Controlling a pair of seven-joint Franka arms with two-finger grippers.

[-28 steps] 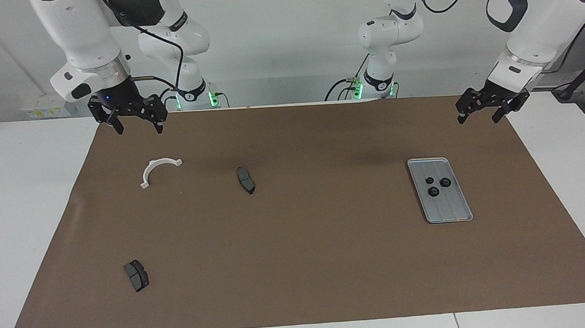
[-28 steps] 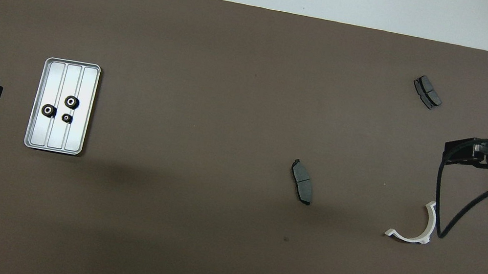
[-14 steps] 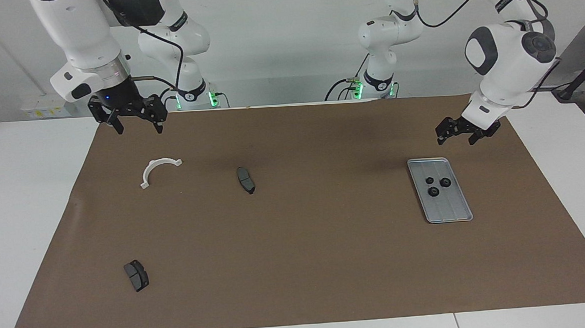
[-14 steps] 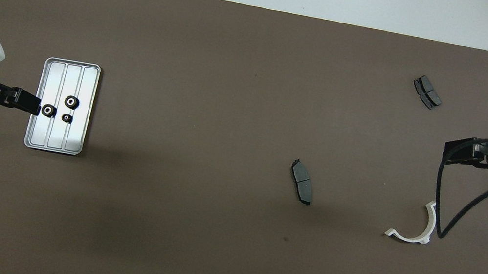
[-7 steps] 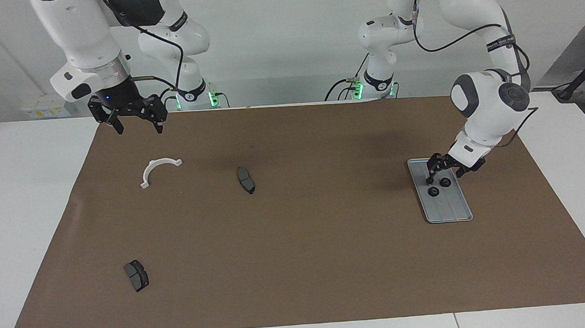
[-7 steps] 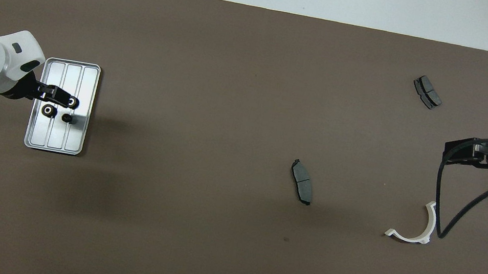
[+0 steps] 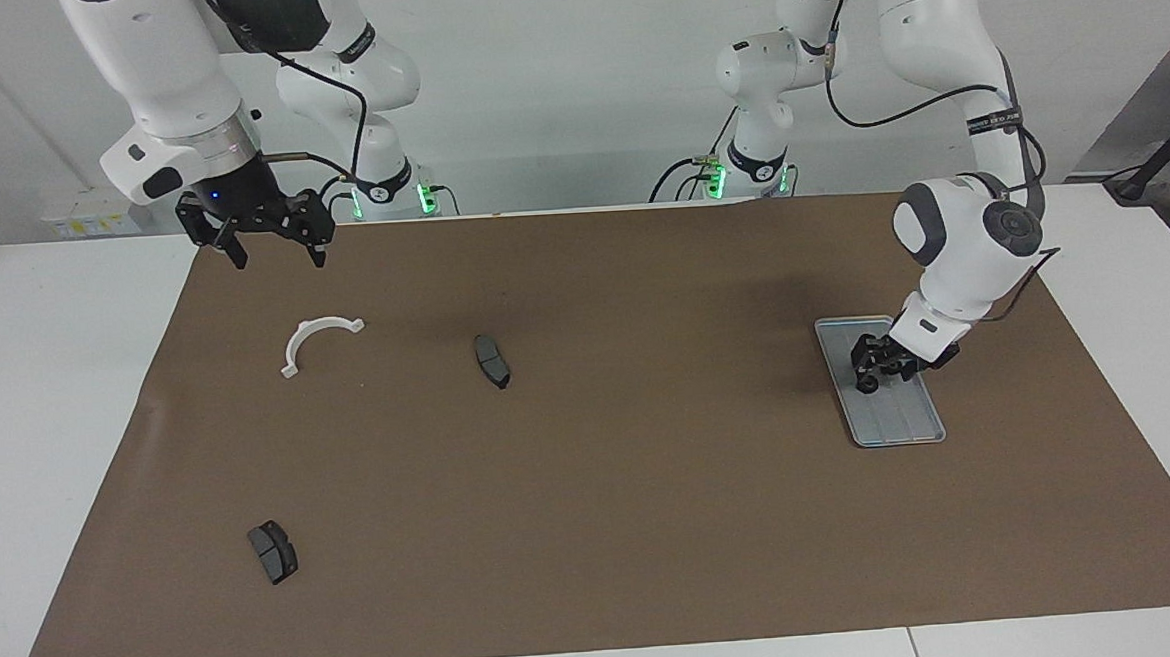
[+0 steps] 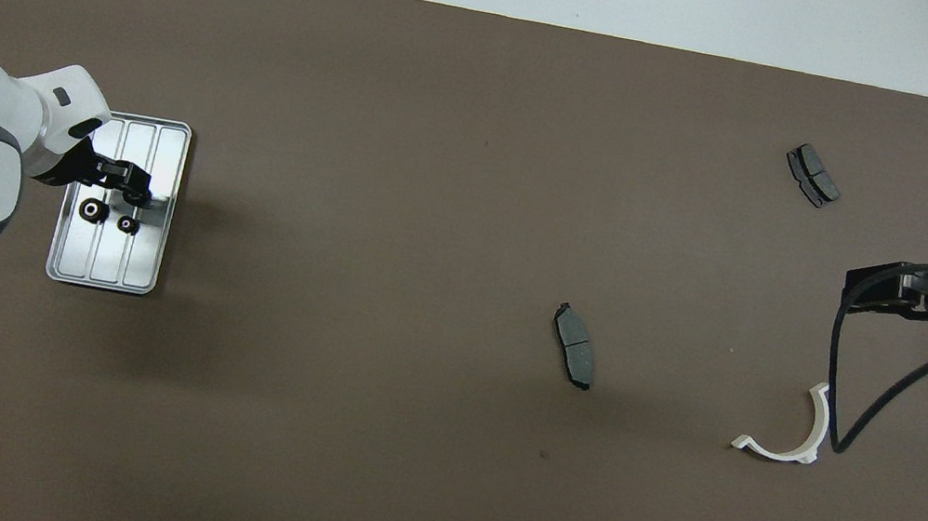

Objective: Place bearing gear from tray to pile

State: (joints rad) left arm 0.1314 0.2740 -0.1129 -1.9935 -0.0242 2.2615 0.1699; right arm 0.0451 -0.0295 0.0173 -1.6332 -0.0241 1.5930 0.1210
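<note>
The silver tray (image 7: 912, 419) lies on the brown mat toward the left arm's end; it also shows in the overhead view (image 8: 144, 268). Two black bearing gears (image 8: 91, 210) (image 8: 128, 225) lie in it. My left gripper (image 7: 878, 373) is down in the tray, open, with its fingers at a third gear, which it covers in the overhead view (image 8: 131, 189). The pile is a white half-ring bracket (image 7: 315, 335) and two dark brake pads (image 7: 492, 360) (image 7: 272, 551), scattered toward the right arm's end. My right gripper (image 7: 270, 247) is open and waits above the mat near the bracket.
A brown mat (image 7: 595, 528) covers most of the white table. In the overhead view the bracket (image 8: 781, 450) and brake pads (image 8: 574, 345) (image 8: 812, 175) lie well apart. The right gripper's black cable (image 8: 837, 398) hangs over the bracket.
My left arm has swung from the mat's edge over the tray and come down into it among the gears. The right arm and the pile parts have not moved.
</note>
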